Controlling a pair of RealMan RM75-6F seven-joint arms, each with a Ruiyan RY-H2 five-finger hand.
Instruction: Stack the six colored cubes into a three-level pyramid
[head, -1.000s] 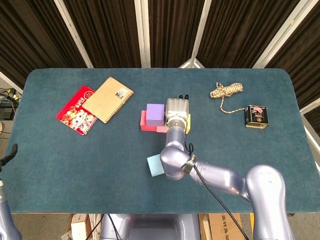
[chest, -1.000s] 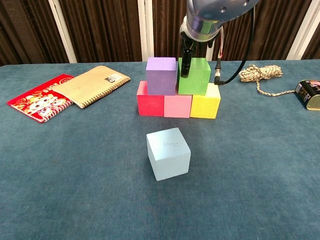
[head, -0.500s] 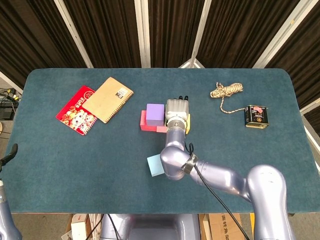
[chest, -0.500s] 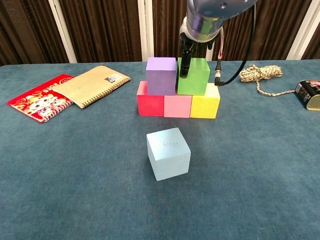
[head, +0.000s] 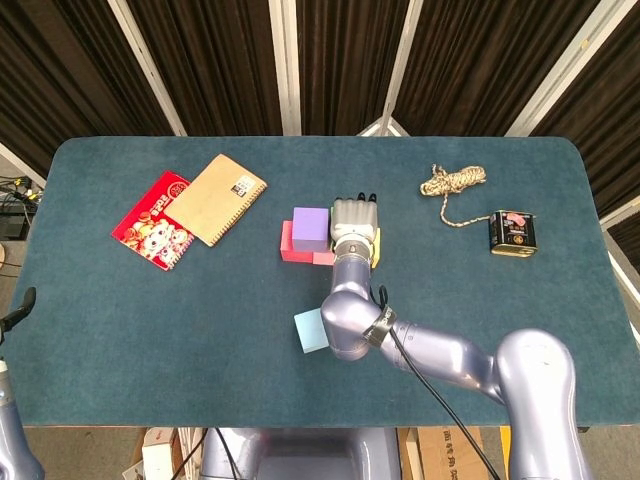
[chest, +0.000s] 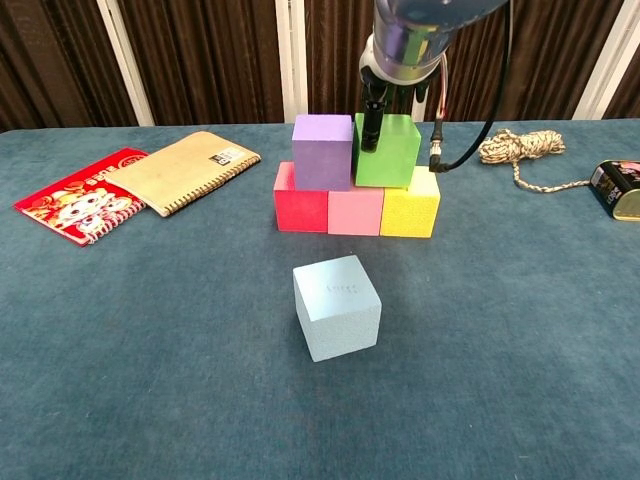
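Observation:
In the chest view a red cube (chest: 301, 210), a pink cube (chest: 355, 211) and a yellow cube (chest: 410, 212) form a row. On them sit a purple cube (chest: 323, 152) and a green cube (chest: 393, 152), side by side. My right hand (chest: 405, 45) reaches down from above and grips the green cube, one dark finger (chest: 370, 125) running down its front left edge. From the head view the right hand (head: 355, 222) hides the green cube. A light blue cube (chest: 337, 307) stands alone in front of the stack. Only a dark tip of my left hand (head: 20, 305) shows at the left edge.
A red booklet (chest: 75, 195) and a tan spiral notebook (chest: 185, 170) lie to the left of the stack. A coil of rope (chest: 520, 148) and a small dark tin (chest: 618, 188) lie to the right. Bare blue cloth (chest: 150, 350) surrounds the light blue cube.
The green cube has shifted slightly left in my right hand, closing up against the purple cube. Nothing else has moved.

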